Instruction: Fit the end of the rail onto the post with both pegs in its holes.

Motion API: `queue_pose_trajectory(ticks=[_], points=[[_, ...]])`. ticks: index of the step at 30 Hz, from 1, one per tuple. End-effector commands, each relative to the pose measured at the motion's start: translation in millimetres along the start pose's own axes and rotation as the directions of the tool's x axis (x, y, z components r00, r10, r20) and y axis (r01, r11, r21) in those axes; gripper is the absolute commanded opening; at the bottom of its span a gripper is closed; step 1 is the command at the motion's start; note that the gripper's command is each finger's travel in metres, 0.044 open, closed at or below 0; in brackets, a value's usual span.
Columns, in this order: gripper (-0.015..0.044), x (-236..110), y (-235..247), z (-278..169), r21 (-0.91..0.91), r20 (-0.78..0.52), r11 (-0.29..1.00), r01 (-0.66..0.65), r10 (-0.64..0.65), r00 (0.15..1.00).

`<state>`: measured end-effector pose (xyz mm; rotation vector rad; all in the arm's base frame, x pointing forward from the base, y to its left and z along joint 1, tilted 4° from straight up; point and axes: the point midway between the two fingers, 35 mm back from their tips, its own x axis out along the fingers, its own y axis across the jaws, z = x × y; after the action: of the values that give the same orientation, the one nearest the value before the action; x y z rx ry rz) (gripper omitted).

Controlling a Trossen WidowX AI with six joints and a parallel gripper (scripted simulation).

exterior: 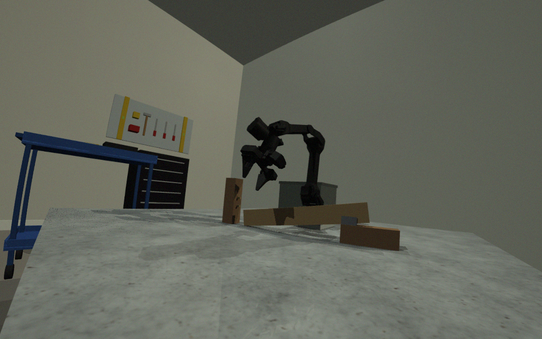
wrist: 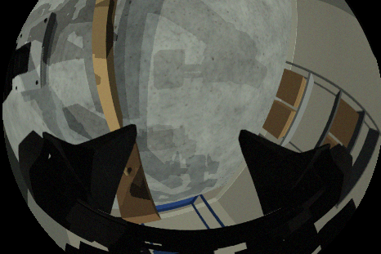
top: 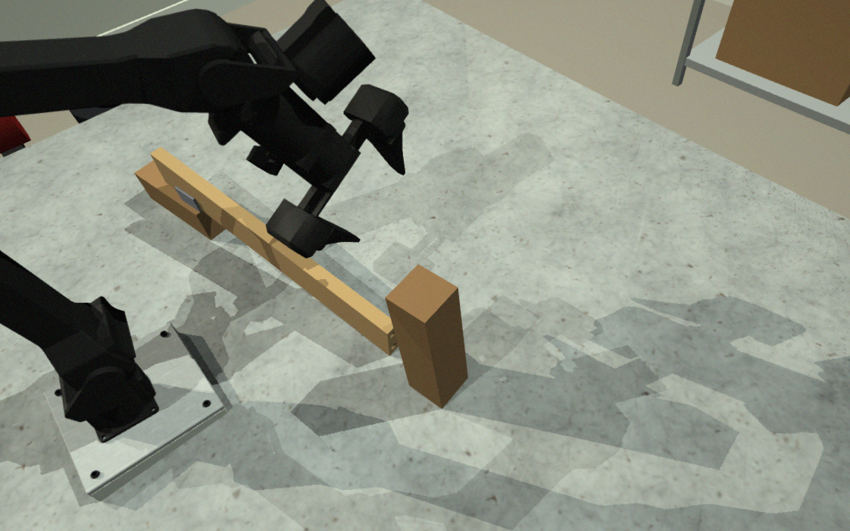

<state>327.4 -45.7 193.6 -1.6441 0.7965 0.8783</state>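
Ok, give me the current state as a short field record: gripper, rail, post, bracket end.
gripper: open wide, holding nothing, above the rail's middle stretch, not touching it
rail: tilted, near end low by the post's foot
post: upright; pegs on the rail-facing side, not yet in the rail's holes
far end: raised over the footboard block, by the grey bracket
fit: not done

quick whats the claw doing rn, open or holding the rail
Claw: open wide, holding nothing, hovering above the rail without touching it.
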Motion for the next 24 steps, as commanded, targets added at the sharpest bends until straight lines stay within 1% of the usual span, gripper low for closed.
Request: queue_pose_trajectory(ticks=[1, 3, 5, 11, 24], points=[[0.0440, 21, 41, -6, -0.035, 0.047, 0.977, -0.211, 0.212, 0.976], [0.0440, 30, 66, -2, -0.059, 0.090, 0.942, -0.332, 0.336, 0.938], [0.0440, 33, 81, 0, -0.075, 0.116, 0.914, -0.398, 0.404, 0.907], [0.0440, 34, 83, 1, -0.077, 0.120, 0.911, -0.406, 0.413, 0.903], [0.0440, 53, 91, 2, -0.077, 0.120, 0.911, -0.406, 0.413, 0.903]])
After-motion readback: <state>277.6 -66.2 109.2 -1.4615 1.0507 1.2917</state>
